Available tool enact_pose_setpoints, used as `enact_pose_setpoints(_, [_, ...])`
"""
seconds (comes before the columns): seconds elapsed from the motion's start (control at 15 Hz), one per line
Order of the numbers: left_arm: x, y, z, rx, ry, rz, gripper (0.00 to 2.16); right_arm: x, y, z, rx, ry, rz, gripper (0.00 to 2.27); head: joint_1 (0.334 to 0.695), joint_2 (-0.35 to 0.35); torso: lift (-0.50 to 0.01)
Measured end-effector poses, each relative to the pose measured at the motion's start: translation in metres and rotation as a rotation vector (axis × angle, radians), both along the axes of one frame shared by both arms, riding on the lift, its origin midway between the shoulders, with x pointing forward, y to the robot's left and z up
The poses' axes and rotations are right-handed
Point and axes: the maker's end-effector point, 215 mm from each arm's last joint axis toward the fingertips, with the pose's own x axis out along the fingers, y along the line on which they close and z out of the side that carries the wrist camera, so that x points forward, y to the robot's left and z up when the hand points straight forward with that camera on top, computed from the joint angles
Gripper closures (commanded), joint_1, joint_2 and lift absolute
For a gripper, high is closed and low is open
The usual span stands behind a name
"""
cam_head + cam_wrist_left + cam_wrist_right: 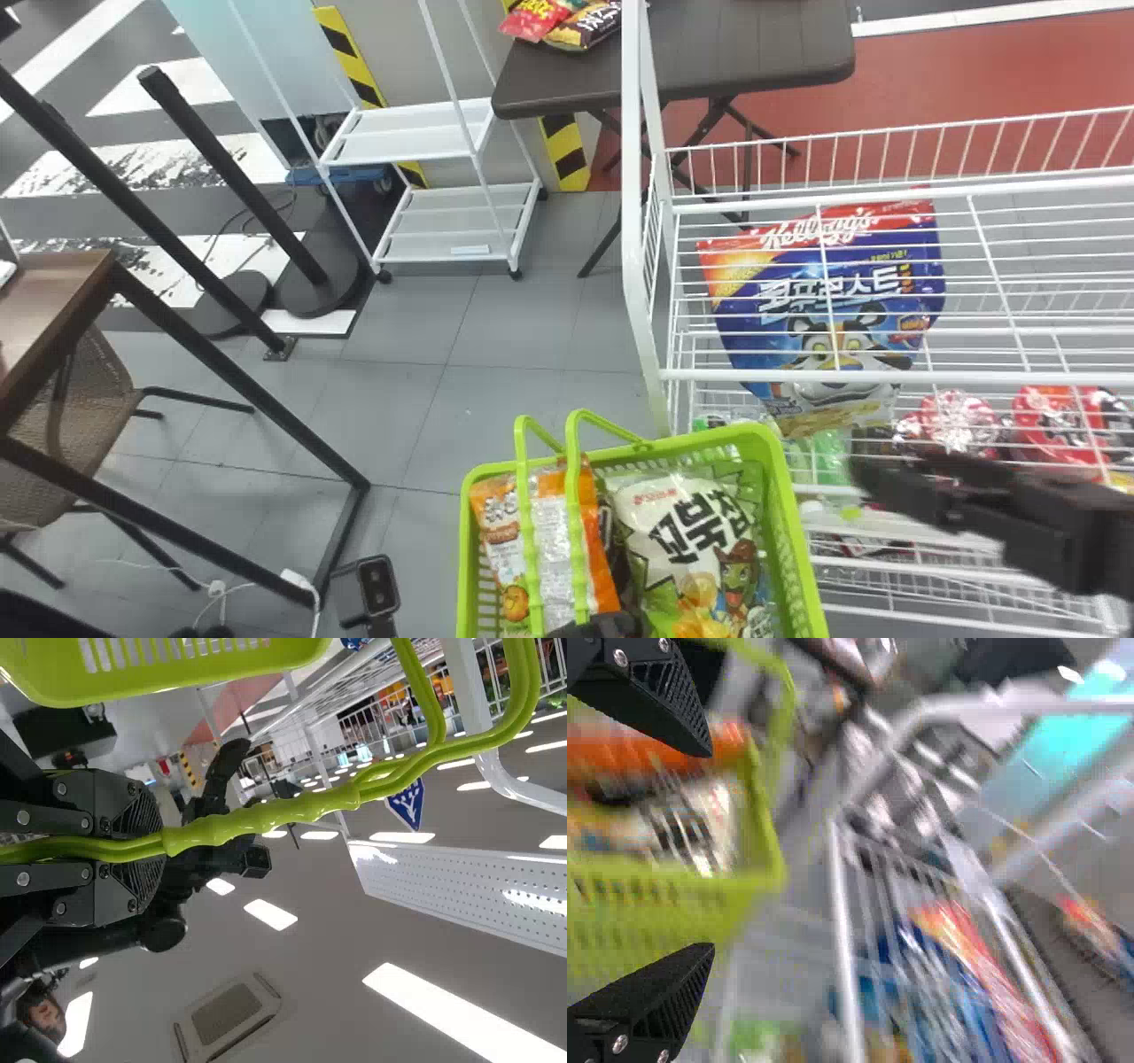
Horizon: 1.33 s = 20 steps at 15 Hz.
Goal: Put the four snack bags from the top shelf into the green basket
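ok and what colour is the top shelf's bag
The bag is mostly blue, red across the top; head view shows it best.

The left gripper (601,626) is clasping the handle (266,815) of the green basket (177,684) between its fingers. Behind, what is probably the other arm (208,819) is showing darkly, while ceiling lamps (270,914) are glowing beyond a perforated white panel (461,890).

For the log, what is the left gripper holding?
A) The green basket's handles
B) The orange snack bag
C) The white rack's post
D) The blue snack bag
A: the left gripper has its fingers closed on the green handles of the basket.
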Motion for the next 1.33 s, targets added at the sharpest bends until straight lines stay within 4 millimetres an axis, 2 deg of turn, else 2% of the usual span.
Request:
enact_pose_setpoints(0.07, [0.0,-0.001,0.0,0.001,0.0,-0.001,2.15,0.016,-0.03,-0.003,-0.094,-0.105,-0.102,0.02,0.695,0.118,0.0])
enact_pose_setpoints(0.2, [0.0,-0.002,-0.001,0.006,0.001,-0.004,2.15,0.026,-0.064,0.004,-0.182,-0.287,-0.226,0.02,0.695,0.054,0.0])
enact_pose_setpoints(0.33, [0.0,-0.003,-0.003,0.02,0.001,-0.01,2.15,0.023,-0.081,0.014,-0.239,-0.447,-0.304,0.02,0.695,0.016,0.0])
enact_pose_setpoints(0.67, [-0.001,-0.005,-0.006,0.046,0.001,-0.017,2.15,-0.013,-0.095,0.009,-0.306,-0.569,-0.377,0.03,0.695,-0.019,0.0])
enact_pose_setpoints(0.8, [-0.001,-0.007,-0.005,0.046,-0.001,-0.022,2.15,-0.023,-0.102,0.017,-0.324,-0.614,-0.386,0.03,0.695,-0.045,0.0])
enact_pose_setpoints(1.0, [-0.002,-0.011,-0.004,0.046,-0.004,-0.031,2.15,-0.032,-0.107,0.026,-0.332,-0.645,-0.395,0.03,0.695,-0.062,0.0])
enact_pose_setpoints(1.33, [-0.004,-0.014,-0.003,0.046,-0.003,-0.039,2.15,-0.037,-0.112,0.024,-0.34,-0.641,-0.399,0.03,0.695,-0.083,0.0])
